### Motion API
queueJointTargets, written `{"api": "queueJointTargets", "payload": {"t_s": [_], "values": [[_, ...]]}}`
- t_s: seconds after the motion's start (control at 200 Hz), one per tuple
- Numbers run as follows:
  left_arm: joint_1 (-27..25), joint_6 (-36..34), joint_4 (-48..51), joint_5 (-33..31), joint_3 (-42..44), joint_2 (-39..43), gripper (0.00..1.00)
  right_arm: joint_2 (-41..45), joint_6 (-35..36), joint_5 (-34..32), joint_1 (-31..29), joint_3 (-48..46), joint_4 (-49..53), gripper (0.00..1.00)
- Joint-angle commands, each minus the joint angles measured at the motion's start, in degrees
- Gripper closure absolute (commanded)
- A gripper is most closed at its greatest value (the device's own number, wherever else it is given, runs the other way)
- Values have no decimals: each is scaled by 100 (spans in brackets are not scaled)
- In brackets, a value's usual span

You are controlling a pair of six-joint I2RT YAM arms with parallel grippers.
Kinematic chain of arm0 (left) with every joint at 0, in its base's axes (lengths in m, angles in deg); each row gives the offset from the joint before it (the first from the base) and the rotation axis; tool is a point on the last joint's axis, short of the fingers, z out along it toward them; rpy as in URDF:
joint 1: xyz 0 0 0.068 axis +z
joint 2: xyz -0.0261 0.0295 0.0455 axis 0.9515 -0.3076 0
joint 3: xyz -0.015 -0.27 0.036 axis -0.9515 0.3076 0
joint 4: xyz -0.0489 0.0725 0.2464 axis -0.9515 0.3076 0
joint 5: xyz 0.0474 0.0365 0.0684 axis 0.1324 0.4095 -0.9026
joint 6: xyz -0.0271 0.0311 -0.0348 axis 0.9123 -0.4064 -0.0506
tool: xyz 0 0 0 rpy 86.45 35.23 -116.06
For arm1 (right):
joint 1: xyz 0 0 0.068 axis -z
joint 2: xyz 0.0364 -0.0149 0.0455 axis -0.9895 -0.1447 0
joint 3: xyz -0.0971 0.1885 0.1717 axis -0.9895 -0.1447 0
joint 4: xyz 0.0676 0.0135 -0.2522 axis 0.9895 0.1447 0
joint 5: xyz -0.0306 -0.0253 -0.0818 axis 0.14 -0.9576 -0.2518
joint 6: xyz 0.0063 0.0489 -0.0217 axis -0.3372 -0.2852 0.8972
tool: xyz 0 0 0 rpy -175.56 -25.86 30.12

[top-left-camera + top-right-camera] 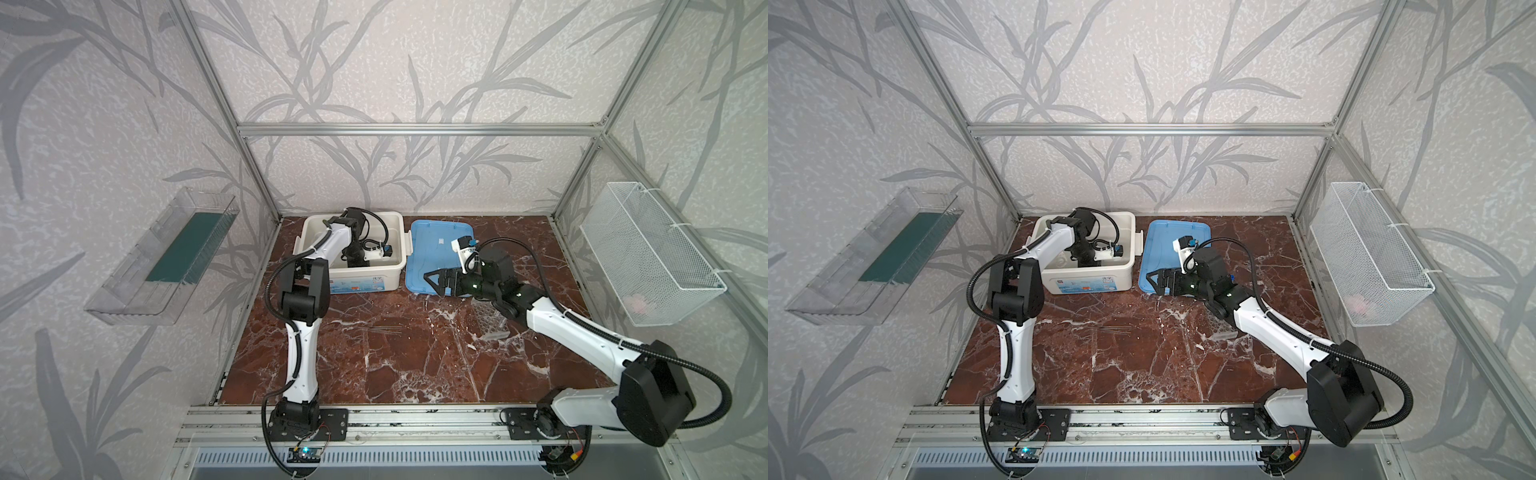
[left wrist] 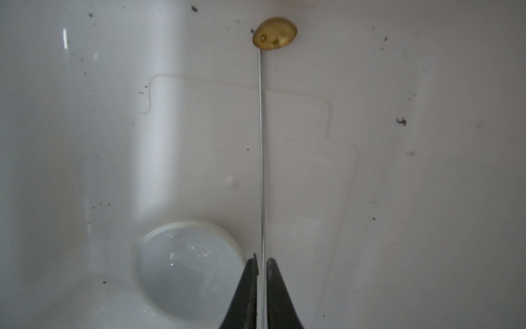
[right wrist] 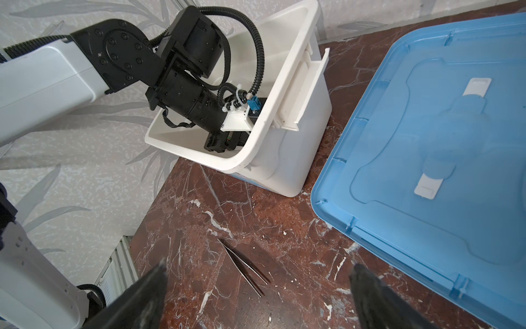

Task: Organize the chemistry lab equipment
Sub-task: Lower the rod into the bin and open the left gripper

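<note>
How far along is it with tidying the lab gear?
Partly. Done: the small white dish lies in the white bin. In hand: a thin gold-tipped rod sits between the left jaws inside that bin; gripped or loose, I cannot tell. Left: the tweezers and clear holed rack lie out on the table, the open right jaws point toward the tweezers, and the blue lid is off.
</note>
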Motion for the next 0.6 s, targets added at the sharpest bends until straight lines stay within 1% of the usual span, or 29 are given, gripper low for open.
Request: {"api": "queueJointTargets", "payload": {"t_s": [0.0,0.03,0.09,0.15,0.225,0.345,0.595], "values": [[-18,-59,136,-7,-114,-76,88,132,49,-10,31,43,45,2],[-18,-65,136,-6,-100,-72,87,132,49,-14,32,52,50,2],[-18,-38,129,-6,-100,-50,83,149,56,-14,27,47,62,2],[-18,-3,114,-7,-100,-7,77,167,66,-31,35,44,85,2],[-18,50,75,-38,-84,105,66,193,71,-33,44,48,115,2],[-11,111,17,-136,-78,368,55,228,74,-41,51,57,142,2],[-12,298,21,-64,-58,1068,39,407,85,-67,53,107,314,2]]}}
